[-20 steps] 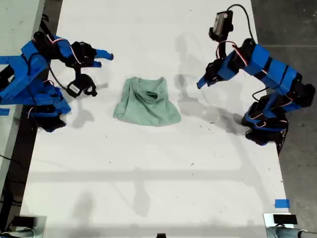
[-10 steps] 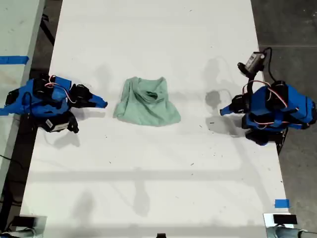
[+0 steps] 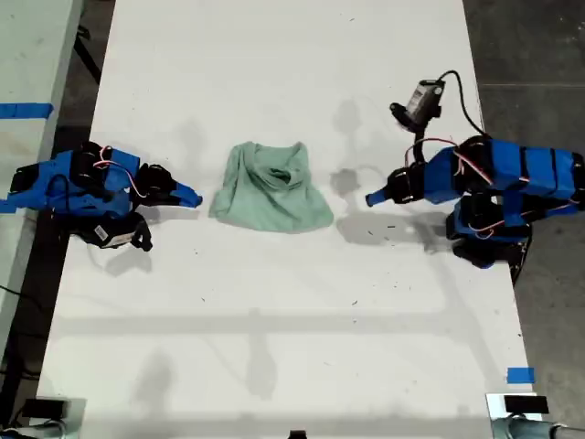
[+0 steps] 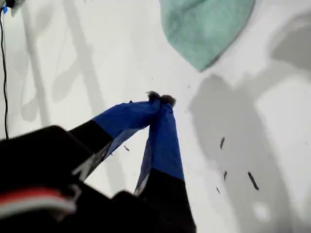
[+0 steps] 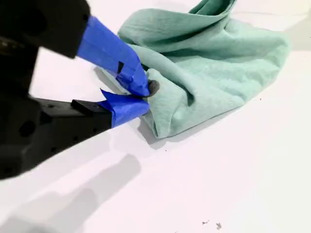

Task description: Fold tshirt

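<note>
The tshirt [image 3: 271, 187] lies as a bunched, pale mint-green heap in the middle of the white table [image 3: 274, 347]. My first gripper [image 3: 373, 198] is on the exterior view's right, shut and empty. It points at the tshirt [image 4: 204, 29] from about a hand's width away, and its fingertips [image 4: 160, 99] meet over bare table. My second gripper [image 3: 194, 198] is on the exterior view's left, low over the table and shut on nothing. It sits just short of the tshirt's [image 5: 209, 63] near edge, and its blue fingertips [image 5: 141, 85] are closed together.
Small dark specks [image 3: 388, 227] mark the table near the first arm. Blue tape [image 3: 519, 375] sits at the exterior view's lower right, and more tape [image 3: 23, 111] on the neighbouring surface at its left. Dark floor [image 3: 530, 46] borders the table on the exterior view's right.
The second arm dropped from a raised pose and the first pulled back. The first gripper has since stretched out toward the tshirt again. The second gripper edged slightly closer. The tshirt has not moved.
</note>
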